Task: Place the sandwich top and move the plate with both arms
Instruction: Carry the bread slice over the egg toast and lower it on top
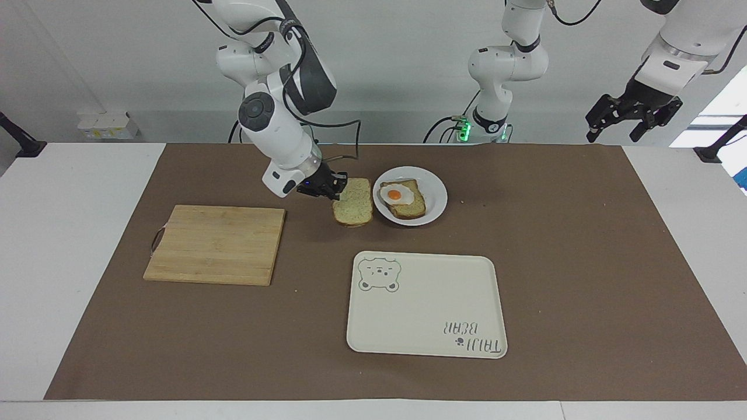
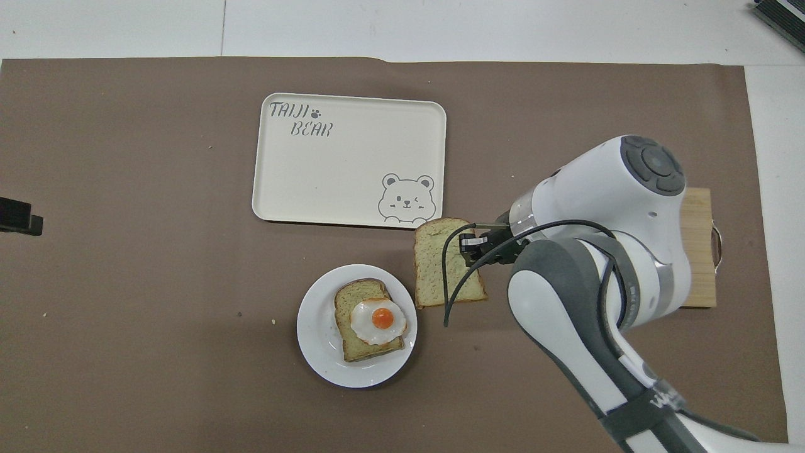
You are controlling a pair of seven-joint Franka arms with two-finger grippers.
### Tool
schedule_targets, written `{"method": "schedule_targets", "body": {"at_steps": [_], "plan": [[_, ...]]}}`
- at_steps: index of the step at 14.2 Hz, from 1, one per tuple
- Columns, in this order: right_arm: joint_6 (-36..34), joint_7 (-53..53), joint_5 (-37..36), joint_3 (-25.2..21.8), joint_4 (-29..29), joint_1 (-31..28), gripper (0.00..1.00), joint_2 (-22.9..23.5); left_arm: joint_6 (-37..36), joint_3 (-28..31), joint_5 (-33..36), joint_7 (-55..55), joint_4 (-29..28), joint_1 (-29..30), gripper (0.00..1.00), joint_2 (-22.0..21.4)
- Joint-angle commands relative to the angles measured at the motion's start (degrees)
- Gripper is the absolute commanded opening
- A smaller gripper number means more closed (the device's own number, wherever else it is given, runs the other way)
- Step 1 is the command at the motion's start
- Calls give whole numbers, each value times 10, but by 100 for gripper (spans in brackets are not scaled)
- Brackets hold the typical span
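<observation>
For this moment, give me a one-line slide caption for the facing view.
Right claw carries the plain speckled bread slice toward the round white plate holding egg-topped bread; left claw waits open.

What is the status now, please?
Right gripper shut on pale speckled bread slice, beside round white plate. Left gripper open, waiting high. Nothing in the way.

Two cameras cover one table. The facing camera sits high across the table, looking toward the robot bases at the top of its frame. The overhead camera looks steeply down from above the robots' end. Both show the plate [image 1: 435,204] [image 2: 317,333] on the brown mat [image 1: 583,262] [image 2: 126,189], with the cream tray [image 1: 426,315] [image 2: 339,189] beside the plate, farther from the robots.
</observation>
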Motion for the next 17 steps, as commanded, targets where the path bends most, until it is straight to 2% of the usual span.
{"method": "schedule_targets", "body": {"at_steps": [1,4,12,17], "plan": [[56,39,23,0,-15,38,0,6,-12,-1,6,-5,8,2,100,-1],[97,96,23,0,-19,77,0,19,-12,-1,6,-5,8,2,100,-1],[108,103,23,0,-41,147,0,26,-12,-1,6,-5,8,2,100,-1],[176,142,23,0,-57,186,0,58,-12,-1,6,-5,8,2,100,-1]]}}
